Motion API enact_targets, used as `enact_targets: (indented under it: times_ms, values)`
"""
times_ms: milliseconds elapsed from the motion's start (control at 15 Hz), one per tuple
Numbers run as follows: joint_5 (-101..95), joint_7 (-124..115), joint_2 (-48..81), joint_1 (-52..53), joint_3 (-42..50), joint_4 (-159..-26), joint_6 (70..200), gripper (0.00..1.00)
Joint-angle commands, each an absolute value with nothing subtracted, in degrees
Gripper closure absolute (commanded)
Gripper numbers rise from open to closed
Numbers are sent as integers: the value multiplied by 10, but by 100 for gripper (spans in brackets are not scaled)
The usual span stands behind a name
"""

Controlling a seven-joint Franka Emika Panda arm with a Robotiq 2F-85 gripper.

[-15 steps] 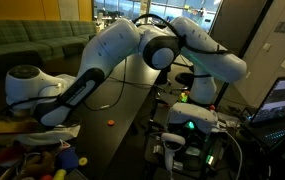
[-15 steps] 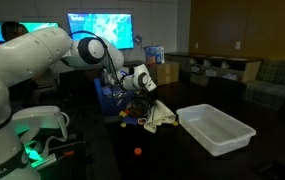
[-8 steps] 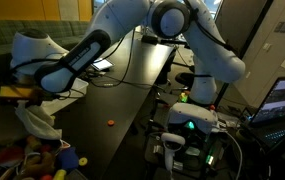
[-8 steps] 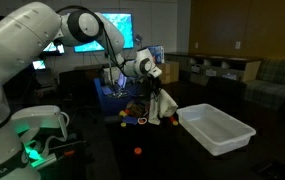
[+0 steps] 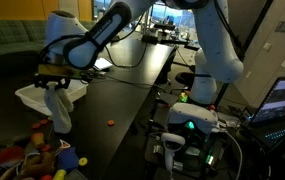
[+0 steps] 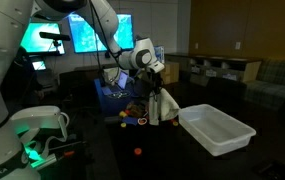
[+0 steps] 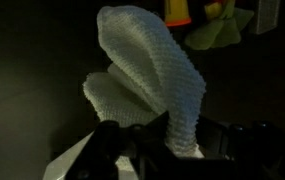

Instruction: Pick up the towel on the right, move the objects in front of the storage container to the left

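White and loosely knitted, the towel (image 7: 147,75) hangs in folds from the gripper (image 5: 54,84). Its jaws are pinched narrow on the cloth's upper end (the wrist view shows the fabric bunched between the dark fingers (image 7: 108,148)). In both exterior views the towel dangles over the dark table (image 5: 132,95). Its lower end is over bare table beside a pile of colourful toys (image 5: 37,155). The white storage container (image 6: 218,130), open-topped, sits just right of the hanging cloth in an exterior view, with the toys to the left of the towel and a little farther back. A small orange disc (image 6: 137,152) lies alone on the near part of the table, well apart from the container. In the wrist view, orange and yellow-green toys show at the far top edge.
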State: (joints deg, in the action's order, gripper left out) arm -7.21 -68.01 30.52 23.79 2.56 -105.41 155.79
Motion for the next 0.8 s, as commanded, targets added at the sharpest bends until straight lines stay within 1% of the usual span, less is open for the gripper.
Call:
enact_targets:
  times_ms: [0,267,467,600,733]
  values:
    - [-109,-729,195,249,80,-1197,1584,96]
    - [-213,-816,116,238,144,-1309,1564,96]
    - [-320,-893,72,204,173,-1387,1547,96]
    - [-377,-927,53,160,175,-1440,1532,96]
    - [-408,-955,65,115,162,-1467,1518,96]
